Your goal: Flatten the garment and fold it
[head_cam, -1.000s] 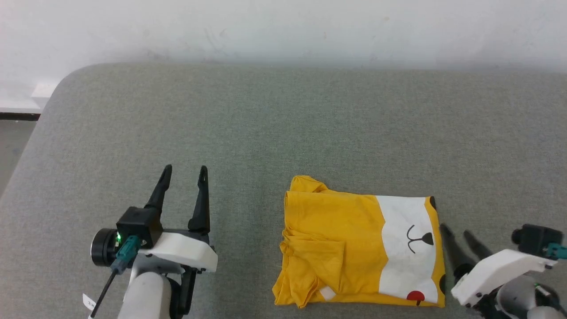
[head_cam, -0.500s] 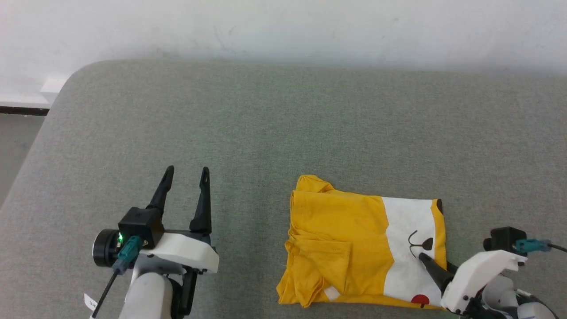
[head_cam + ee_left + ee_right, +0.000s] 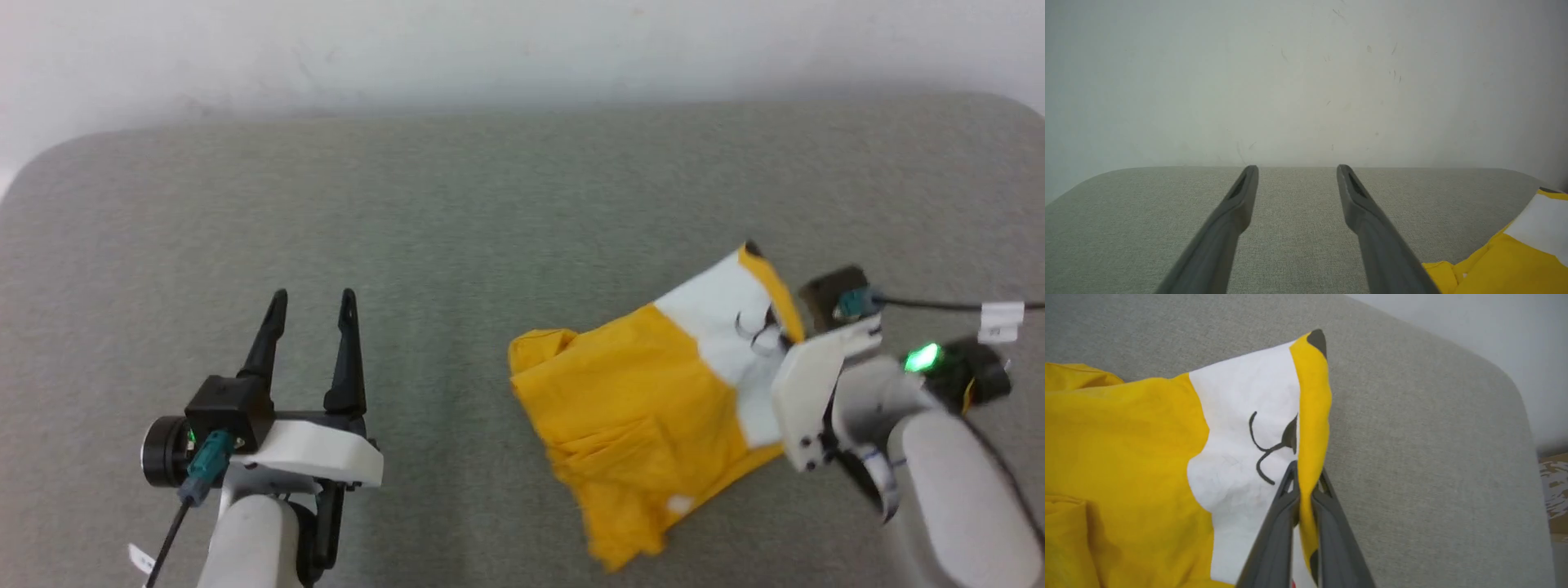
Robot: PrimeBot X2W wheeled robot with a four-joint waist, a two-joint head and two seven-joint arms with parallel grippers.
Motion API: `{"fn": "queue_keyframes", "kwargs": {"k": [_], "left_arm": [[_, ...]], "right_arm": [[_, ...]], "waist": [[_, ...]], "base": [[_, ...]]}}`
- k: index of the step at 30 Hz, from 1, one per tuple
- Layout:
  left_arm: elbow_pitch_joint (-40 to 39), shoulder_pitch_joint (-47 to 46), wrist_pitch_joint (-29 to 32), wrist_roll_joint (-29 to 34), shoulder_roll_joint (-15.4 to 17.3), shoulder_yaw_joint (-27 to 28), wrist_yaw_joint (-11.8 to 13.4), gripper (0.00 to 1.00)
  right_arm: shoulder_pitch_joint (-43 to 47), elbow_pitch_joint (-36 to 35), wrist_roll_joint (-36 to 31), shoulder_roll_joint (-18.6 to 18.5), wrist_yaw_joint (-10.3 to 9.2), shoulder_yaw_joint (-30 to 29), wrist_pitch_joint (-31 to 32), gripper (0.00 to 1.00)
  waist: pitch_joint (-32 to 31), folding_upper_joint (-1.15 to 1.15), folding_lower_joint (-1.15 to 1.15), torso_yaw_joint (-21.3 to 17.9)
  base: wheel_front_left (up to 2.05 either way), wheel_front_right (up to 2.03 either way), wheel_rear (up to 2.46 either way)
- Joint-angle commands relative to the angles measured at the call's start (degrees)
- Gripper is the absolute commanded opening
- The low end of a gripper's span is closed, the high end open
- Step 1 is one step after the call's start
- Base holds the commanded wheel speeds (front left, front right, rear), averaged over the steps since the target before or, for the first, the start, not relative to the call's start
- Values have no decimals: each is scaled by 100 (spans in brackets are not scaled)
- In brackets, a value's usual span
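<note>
My right gripper (image 3: 1307, 472), spread beside it a second ago, has clamped the garment's (image 3: 645, 392) printed edge and lifted it, the rest trailing toward my wide-open, empty left gripper (image 3: 314, 294), so I reckon the garment gets moved, still folded.

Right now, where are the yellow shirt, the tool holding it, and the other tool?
yellow shirt (image 3: 629, 392), head view, plain yellow middle.
right tool (image 3: 1306, 470), right wrist view, between its fingertips pinching the shirt's edge.
left tool (image 3: 314, 295), head view, between its open fingertips.
</note>
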Motion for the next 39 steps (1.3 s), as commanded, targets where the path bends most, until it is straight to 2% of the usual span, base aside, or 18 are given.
{"fn": "queue_keyframes", "kwargs": {"k": [1,5,8,13,17,29,35,36,37,38,39], "left_arm": [[-68,5,-26,45,-9,30,25,100],[-191,-114,-26,113,22,75,12,100],[-283,-231,-26,180,53,71,-4,100],[-386,-456,-26,310,154,26,-34,100],[-423,-641,-26,403,282,-8,-63,100],[-574,-1073,82,580,575,-128,-92,100],[-655,-1085,128,589,634,-145,-54,100],[-651,-1078,127,581,636,-148,-50,100],[-637,-1070,122,571,631,-151,-43,100],[-617,-1061,113,555,617,-154,-33,100],[-593,-1049,102,538,597,-164,-26,100]], "right_arm": [[-276,10,-151,-218,-12,79,-123,0],[-854,355,-424,-576,-12,127,-452,0],[-1252,702,-573,-719,-12,-91,-730,0],[-1821,1284,-816,-782,-12,-766,-1145,0],[-2183,1640,-1088,-744,-12,-1554,-1408,0],[-2955,2444,-2148,-831,-12,-3857,-2155,0],[-3090,2609,-2590,-829,-12,-4485,-2454,0],[-3101,2643,-2625,-818,-12,-4553,-2507,9],[-3107,2689,-2640,-810,-12,-4600,-2563,49],[-3107,2732,-2627,-806,-12,-4656,-2634,100],[-3096,2770,-2617,-810,-12,-4702,-2706,100]], "waist": [[215,0,0,-486],[424,0,0,-898],[628,0,0,-1156],[1012,0,0,-1470],[1326,0,0,-1616],[2100,0,0,-1486],[2192,0,0,-1313],[2172,0,0,-1286],[2137,0,0,-1253],[2087,0,0,-1219],[2023,0,0,-1180]], "base": [[0,0,0],[0,0,0],[0,0,0],[0,0,0],[0,0,0],[0,0,0],[0,0,0],[0,0,0],[0,0,0],[0,0,0],[0,0,0]]}}
